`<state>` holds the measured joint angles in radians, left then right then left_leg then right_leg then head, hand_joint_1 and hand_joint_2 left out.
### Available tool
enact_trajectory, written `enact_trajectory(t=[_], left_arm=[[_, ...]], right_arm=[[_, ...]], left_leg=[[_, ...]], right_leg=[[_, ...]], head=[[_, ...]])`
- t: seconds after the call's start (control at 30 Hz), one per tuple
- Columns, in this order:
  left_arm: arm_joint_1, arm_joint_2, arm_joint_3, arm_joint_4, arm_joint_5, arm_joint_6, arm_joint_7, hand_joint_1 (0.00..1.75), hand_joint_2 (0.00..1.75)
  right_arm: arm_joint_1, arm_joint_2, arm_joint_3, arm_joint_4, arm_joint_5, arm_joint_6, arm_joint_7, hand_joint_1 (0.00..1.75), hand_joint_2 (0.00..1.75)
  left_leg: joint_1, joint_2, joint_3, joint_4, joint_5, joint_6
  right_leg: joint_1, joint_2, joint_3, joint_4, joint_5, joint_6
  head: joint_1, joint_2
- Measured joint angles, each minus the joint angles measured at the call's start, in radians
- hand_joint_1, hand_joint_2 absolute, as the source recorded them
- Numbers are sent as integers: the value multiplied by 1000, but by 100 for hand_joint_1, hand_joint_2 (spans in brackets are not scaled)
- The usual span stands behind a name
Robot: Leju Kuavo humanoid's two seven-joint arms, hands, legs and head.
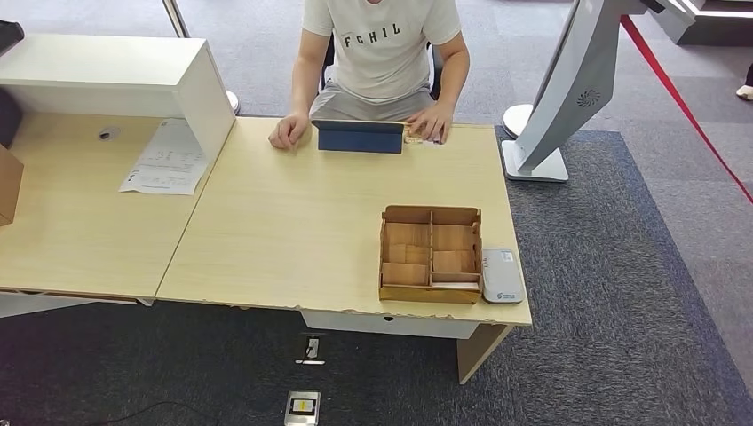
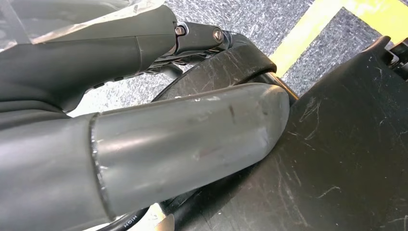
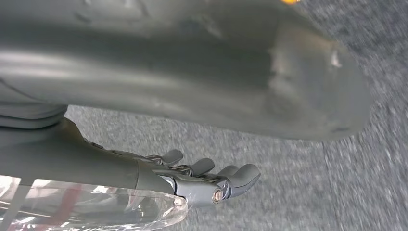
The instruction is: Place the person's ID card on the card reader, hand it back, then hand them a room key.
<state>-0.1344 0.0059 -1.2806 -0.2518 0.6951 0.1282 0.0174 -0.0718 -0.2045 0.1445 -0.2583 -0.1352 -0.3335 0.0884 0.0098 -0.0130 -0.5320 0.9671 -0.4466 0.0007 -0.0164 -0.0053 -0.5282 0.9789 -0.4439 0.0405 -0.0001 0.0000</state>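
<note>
While the right robot hand (image 3: 211,180) hangs over grey carpet in its wrist view, its dark fingers (image 3: 243,174) lie loosely curled side by side with nothing between them; the left robot hand (image 2: 192,144) shows in its own wrist view as a thick grey thumb and a dark finger link close against scratched black parts, and whether it is open or closed cannot be told, though nothing is seen in it. On the tabletop (image 1: 293,222), near its front right edge, stands one wooden organizer box (image 1: 431,255) divided into compartments; flat wooden pieces lie in several of them, and a pale card-like slip lies in the front right compartment. Just beside the box's right wall lies one white card reader (image 1: 502,276). At the far edge stands one blue tablet (image 1: 360,137), with one seated person (image 1: 382,53) behind it, both of their hands resting on the tabletop. The ID card (image 1: 416,138) lies under that person's hand beside the tablet. One printed paper sheet (image 1: 167,160) lies to the left, beside a white raised counter (image 1: 107,75).
</note>
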Motion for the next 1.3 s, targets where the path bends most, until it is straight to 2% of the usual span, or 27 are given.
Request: enact_trajectory(t=[0.2,0.53,0.87,1.3], left_arm=[[0,-1,0,0,12,0,7,0,0],[-1,-1,0,0,17,-1,16,0,0],[-2,-4,0,0,20,-1,23,0,0],[-3,-7,0,0,27,3,27,0,0]], right_arm=[[2,58,1,20,45,-19,-29,0,0],[2,98,2,40,69,-20,-1,0,0],[1,109,3,51,67,17,63,0,0],[1,109,8,51,71,25,43,0,0]], left_leg=[[0,1,0,0,0,0],[-1,1,0,0,0,0],[-1,1,0,0,0,0],[-1,1,0,0,0,0]], right_leg=[[-1,0,0,0,0,0],[-1,0,0,0,0,0],[-1,0,1,0,1,0],[-1,0,0,0,1,0]], head=[[0,0],[0,0],[0,0],[0,0]])
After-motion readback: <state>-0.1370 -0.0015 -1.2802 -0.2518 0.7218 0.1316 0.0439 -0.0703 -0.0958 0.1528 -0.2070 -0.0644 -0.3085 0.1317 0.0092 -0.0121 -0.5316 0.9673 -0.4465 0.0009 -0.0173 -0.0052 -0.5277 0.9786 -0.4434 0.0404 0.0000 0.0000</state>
